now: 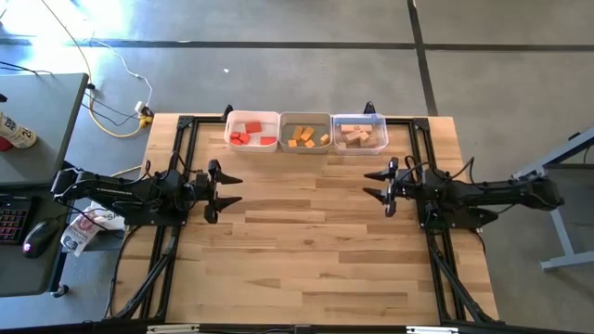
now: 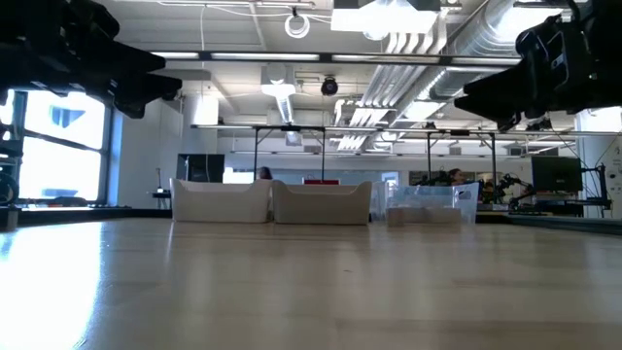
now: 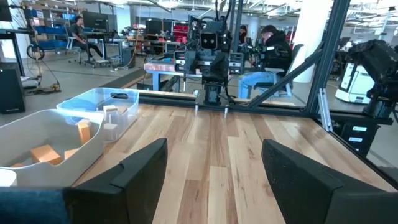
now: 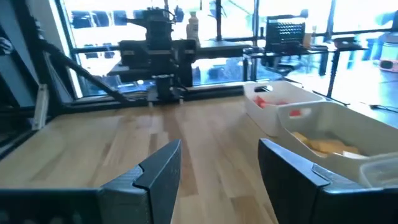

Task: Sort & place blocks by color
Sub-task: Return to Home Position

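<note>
The desk (image 1: 306,241) is pale wooden planking, smooth with a soft sheen; in the low view it faintly mirrors the ceiling lights. A black frame (image 1: 183,139) that looks like metal edges it. At twelve o'clock on the desk, the white bin (image 1: 252,113) is opaque, slightly glossy plastic, the grey bin (image 1: 305,114) is duller plastic, and the clear bin (image 1: 360,117) is see-through plastic. The red blocks (image 1: 249,132) and orange-yellow blocks (image 1: 303,137) look like painted wood, the pale blocks (image 1: 357,136) like bare wood. The jaws of the left gripper (image 1: 232,188) at nine o'clock and the right gripper (image 1: 369,184) at three o'clock look like matt dark plastic. The floor (image 1: 278,74) is smooth grey concrete.
</note>
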`<state>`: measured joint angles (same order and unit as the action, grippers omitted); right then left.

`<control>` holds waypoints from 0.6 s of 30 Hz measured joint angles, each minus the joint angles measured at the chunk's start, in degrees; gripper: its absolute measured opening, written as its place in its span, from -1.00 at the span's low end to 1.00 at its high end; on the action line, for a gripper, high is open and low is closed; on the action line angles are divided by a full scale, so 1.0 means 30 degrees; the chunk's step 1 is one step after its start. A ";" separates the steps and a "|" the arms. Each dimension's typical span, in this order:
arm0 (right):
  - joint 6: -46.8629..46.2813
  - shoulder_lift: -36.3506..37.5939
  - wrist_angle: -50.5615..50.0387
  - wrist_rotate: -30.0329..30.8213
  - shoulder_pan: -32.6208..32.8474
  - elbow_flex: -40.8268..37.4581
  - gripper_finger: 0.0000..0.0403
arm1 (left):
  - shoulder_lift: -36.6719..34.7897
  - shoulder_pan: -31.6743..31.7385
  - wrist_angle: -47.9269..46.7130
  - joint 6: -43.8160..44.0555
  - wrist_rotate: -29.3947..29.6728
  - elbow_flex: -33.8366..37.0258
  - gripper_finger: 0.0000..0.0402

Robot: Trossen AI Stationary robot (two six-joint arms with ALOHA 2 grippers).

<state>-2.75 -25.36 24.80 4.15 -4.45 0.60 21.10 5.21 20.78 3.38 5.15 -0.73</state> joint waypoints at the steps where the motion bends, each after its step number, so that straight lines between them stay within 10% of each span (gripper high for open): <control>1: -0.0017 0.0255 -0.0337 0.0087 -0.0007 0.0000 -0.01 | 0.0000 0.0000 0.0000 0.0000 0.0000 0.0000 0.25; 18: -0.1148 0.1345 -0.3075 0.3844 -0.0007 -0.0007 -0.01 | 0.0000 0.0000 0.0000 -0.0002 0.0000 0.0000 0.25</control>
<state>-6.19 -21.32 15.58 15.68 -4.47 0.58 21.10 5.21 20.78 3.37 5.15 -0.73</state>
